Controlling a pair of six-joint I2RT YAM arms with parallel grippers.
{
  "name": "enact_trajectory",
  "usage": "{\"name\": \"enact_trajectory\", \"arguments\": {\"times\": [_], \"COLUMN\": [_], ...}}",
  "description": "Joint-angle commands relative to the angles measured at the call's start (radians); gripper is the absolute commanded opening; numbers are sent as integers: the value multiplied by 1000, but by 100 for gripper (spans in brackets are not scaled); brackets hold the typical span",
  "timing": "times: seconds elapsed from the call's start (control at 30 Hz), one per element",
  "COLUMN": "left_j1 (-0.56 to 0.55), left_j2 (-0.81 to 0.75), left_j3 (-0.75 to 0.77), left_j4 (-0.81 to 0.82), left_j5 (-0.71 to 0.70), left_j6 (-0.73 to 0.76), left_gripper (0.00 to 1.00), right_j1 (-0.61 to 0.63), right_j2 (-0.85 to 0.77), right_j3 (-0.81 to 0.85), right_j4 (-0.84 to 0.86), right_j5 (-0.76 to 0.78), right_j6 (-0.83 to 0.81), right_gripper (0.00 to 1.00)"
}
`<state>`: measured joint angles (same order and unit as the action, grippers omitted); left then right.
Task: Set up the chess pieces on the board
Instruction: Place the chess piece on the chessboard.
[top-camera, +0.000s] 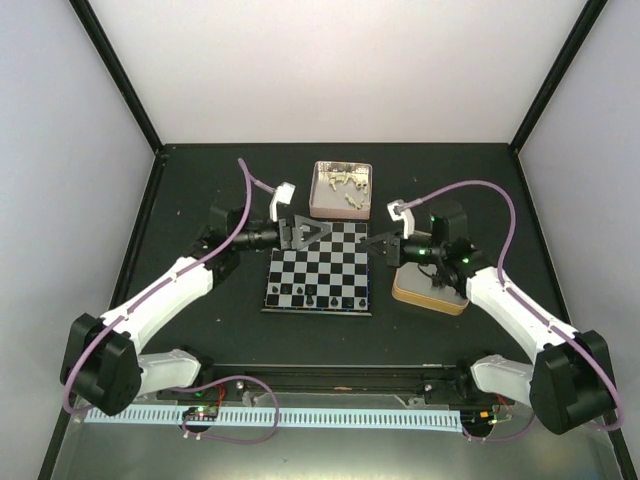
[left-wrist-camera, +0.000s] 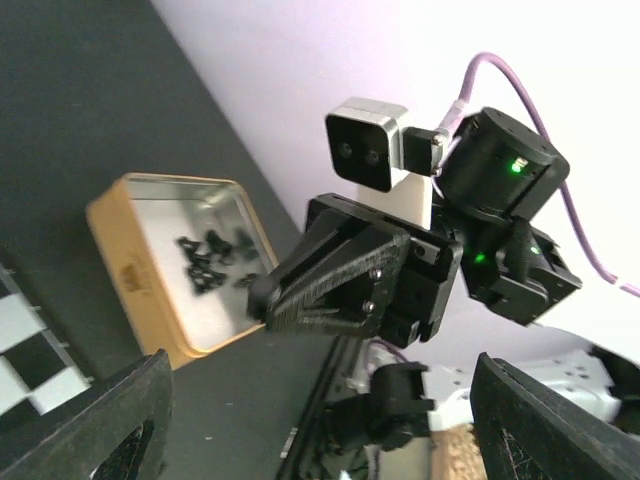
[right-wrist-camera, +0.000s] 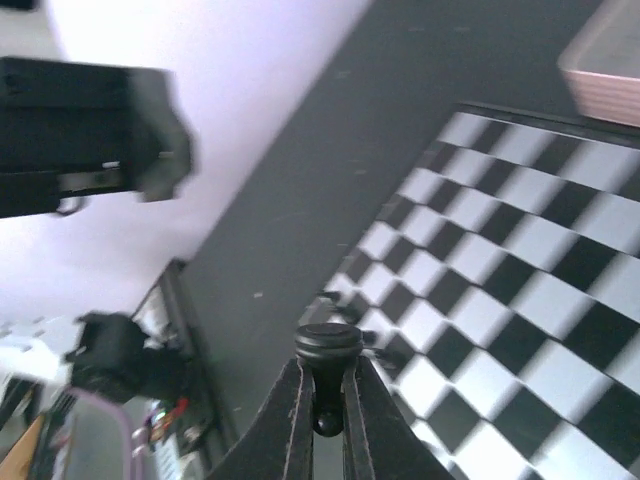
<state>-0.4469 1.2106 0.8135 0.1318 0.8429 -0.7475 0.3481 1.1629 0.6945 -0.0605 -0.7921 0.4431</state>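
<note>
— As the counter (top-camera: 200, 200) was laid out, where did the board (top-camera: 318, 270) lie?

— Flat at the centre of the counter. Several black pieces (top-camera: 318, 298) stood along its near row.

— What was the state of the right fingers (right-wrist-camera: 298, 420)?

— Clenched on one black piece (right-wrist-camera: 327, 341). Its wide base stood out just beyond the fingertips, and the narrower head end was pinched between them. In the top view these fingers sat at the board's right edge, toward the far corner.

— And the left fingers (left-wrist-camera: 100, 425)?

— Released and spread wide, with nothing between them. They were positioned over the far-left squares of the board and pointed toward the right arm (top-camera: 510, 310).

— Where were the other pieces?

— White pieces (top-camera: 345, 182) lay in a pink tin (top-camera: 340, 212) just beyond the board's far edge. More black pieces lay loose in a gold tin (left-wrist-camera: 115, 260) beside the board's right edge, partly under the right arm.

— Was the held piece touching the board?

— That could not be determined. The right wrist view was blurred, and the top view did not show how high the piece was.
</note>
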Motion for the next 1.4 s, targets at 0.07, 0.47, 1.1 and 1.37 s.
{"name": "enact_trajectory", "arguments": {"times": [0.07,0.47,1.1,1.37], "left_j1": [-56,-113,-129,-129], "left_j2": [21,100,89,84], "left_j3": [2,0,-17,-10], "left_j4": [173,206,228,313], "left_j5": [91,94,35,-34], "left_j6": [-121,-219,-288,-420], "left_gripper": [81,39,2,2], "right_j1": [135,204,204,204], "right_j2": [12,56,54,17], "right_j3": [115,182,160,32], "right_j4": [43,22,124,432], "right_j5": [-164,-150,-14,16], "right_j6": [-107,-149,37,350], "right_gripper": [1,1,8,23]}}
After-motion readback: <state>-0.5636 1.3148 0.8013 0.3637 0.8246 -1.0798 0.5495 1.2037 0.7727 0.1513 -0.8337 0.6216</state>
